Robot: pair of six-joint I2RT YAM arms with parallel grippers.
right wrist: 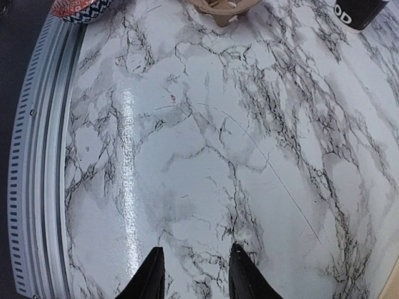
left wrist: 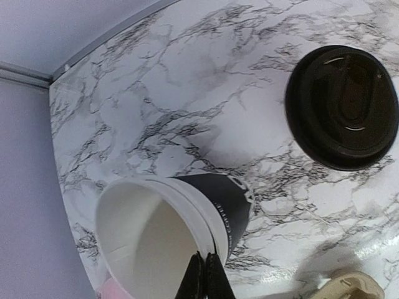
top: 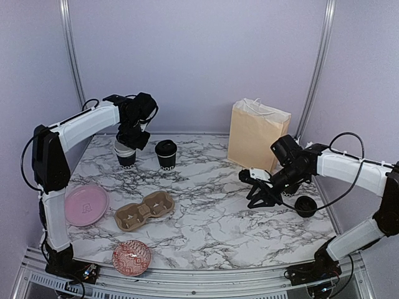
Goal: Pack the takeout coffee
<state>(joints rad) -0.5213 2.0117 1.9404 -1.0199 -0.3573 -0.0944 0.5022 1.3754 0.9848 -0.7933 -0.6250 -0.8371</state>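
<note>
An open takeout coffee cup (top: 125,154), black with a white inside, stands at the back left. My left gripper (top: 133,136) is above it. In the left wrist view the left gripper (left wrist: 204,276) is shut on the near rim of this cup (left wrist: 227,205), one finger inside and one outside. A second takeout coffee cup (top: 166,154) with a black lid (left wrist: 341,106) stands just to its right. My right gripper (top: 250,188) hovers low over bare marble at the right, and in its wrist view the right gripper (right wrist: 194,274) is open with nothing between its fingers.
A brown cardboard cup carrier (top: 144,210) lies left of centre. A pink plate (top: 85,204) and a red patterned bowl (top: 131,257) sit near the front left. A tan paper bag (top: 257,134) stands at the back right. A small black lid (top: 305,205) lies by the right arm.
</note>
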